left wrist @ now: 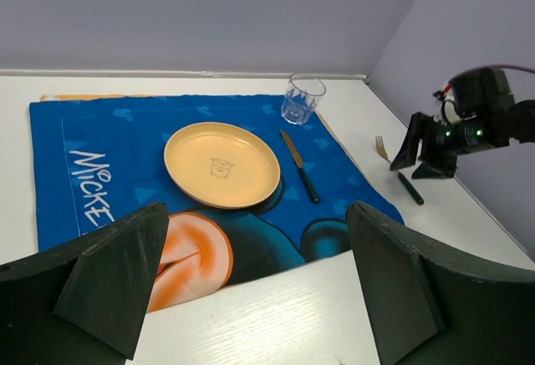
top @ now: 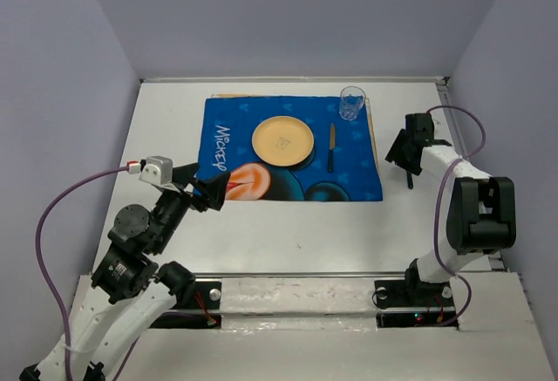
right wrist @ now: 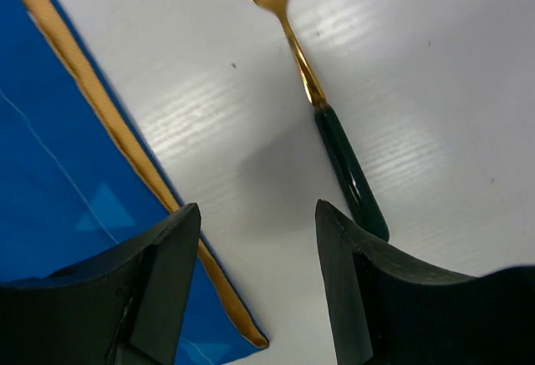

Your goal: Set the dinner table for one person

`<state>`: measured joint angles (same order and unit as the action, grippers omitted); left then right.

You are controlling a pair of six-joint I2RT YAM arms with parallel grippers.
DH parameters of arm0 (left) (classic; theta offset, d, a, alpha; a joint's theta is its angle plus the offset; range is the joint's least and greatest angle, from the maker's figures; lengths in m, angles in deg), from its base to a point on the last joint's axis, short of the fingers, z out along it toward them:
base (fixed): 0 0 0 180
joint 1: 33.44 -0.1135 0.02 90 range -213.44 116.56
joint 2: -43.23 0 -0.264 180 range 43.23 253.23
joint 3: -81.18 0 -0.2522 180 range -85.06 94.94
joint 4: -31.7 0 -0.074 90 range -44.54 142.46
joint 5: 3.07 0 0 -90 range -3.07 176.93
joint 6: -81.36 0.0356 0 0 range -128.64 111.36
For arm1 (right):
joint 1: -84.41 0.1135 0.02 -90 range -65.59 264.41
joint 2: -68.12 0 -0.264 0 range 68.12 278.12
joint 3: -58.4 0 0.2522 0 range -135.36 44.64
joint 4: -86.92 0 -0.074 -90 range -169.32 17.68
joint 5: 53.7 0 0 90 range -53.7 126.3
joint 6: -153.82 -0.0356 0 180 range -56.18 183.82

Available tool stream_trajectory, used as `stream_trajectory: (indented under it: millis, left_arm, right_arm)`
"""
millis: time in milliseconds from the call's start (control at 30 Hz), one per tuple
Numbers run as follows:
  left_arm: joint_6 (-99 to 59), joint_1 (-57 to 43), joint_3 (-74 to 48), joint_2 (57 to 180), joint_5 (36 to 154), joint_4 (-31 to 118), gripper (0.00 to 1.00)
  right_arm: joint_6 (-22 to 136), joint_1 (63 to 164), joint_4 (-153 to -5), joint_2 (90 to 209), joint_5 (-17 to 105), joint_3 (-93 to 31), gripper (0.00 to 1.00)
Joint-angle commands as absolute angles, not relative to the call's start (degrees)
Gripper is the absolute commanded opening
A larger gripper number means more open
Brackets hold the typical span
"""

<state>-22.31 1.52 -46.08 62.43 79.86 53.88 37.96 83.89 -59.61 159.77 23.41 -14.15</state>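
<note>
Right claw: the right claw (right wrist: 255, 227) hangs low over the bare tabletop, jaws spread, nothing between them.
Fork: a gold fork (right wrist: 334, 139) with a dark green handle lies flat just beside one finger, tines to the far side.
Placemat: the blue Mickey placemat (top: 261, 185) lies just left of the fork.
On it: a yellow plate (top: 282, 141) in the middle, a knife (top: 331, 147) right of it, a clear glass (top: 351, 102) at the far right corner.
Left claw: the left claw (left wrist: 259, 223) is spread wide and empty, at the placemat's near left corner.
Dinner table: the white dinner table (top: 288, 237) carries the placemat and the fork.
</note>
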Motion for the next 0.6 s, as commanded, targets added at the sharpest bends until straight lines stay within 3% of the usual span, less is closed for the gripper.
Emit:
stream_trajectory:
  millis: [0,300,433,567]
  left_arm:
    - [-21.65,1.98,-46.30,60.98,80.60,51.43,0.99]
    - [-21.65,2.42,-46.30,60.72,80.51,51.52,0.99]
    - [-21.65,2.42,-46.30,60.72,80.51,51.52,0.99]
    - [-21.65,2.33,-46.30,61.16,80.51,51.52,0.99]
  right_arm:
    - [36.49,82.91,-62.00,158.47,22.06,-11.80,0.63]
    - [38.95,80.98,-61.74,161.54,18.02,-11.26,0.61]
    - [40.27,79.92,-61.21,164.87,19.16,-12.67,0.57]
    - [40.79,79.92,-61.30,166.72,18.98,-13.55,0.45]
